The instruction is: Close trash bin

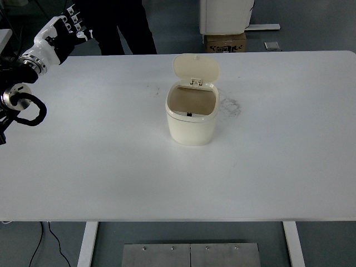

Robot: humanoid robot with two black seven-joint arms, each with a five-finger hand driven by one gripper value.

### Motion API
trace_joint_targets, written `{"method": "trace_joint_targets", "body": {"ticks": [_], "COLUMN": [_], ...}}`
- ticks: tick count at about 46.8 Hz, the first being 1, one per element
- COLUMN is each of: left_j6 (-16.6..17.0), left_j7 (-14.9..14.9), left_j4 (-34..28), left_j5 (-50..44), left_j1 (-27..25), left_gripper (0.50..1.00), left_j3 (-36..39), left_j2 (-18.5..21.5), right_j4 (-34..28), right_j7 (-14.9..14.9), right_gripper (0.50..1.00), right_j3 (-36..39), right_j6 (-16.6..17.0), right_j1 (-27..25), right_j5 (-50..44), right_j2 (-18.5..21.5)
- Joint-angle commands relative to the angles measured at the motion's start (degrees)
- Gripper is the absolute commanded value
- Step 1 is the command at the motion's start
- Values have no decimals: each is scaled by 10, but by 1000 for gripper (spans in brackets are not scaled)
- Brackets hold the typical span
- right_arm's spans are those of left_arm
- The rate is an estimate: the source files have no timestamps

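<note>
A small cream trash bin (192,119) stands a little behind the middle of the white table (111,167). Its lid (196,68) is flipped up on the back hinge, so the brown inside shows. My left hand (65,33) is raised above the table's far left corner, fingers spread and holding nothing, well to the left of the bin. My right arm is out of view.
A person in dark trousers (125,25) stands behind the table's far edge. A cardboard box (226,42) and a white unit (227,15) sit on the floor beyond. A grey smudge (231,107) marks the table right of the bin.
</note>
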Motion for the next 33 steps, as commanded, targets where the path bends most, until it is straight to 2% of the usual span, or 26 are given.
{"method": "trace_joint_targets", "body": {"ticks": [1,8,15,21,29,33], "left_j6": [-4,-6,-20,-61,-119,-150], "left_j7": [0,0,0,7,60,75], "left_j4": [-1,0,-1,0,0,0], "left_j5": [3,56,126,171,237,275], "left_j1": [-30,-80,-119,-142,-159,-166], "left_gripper": [1000,1000,1000,1000,1000,1000], "left_j3": [34,103,130,131,130,129], "left_j2": [-4,-28,-40,-58,-78,-86], "right_j4": [0,0,0,0,0,0], "right_j7": [0,0,0,0,0,0], "right_gripper": [991,991,991,991,991,991], "right_j3": [0,0,0,0,0,0], "right_j6": [0,0,0,0,0,0], "right_j1": [0,0,0,0,0,0], "right_j5": [0,0,0,0,0,0], "right_j2": [0,0,0,0,0,0]}}
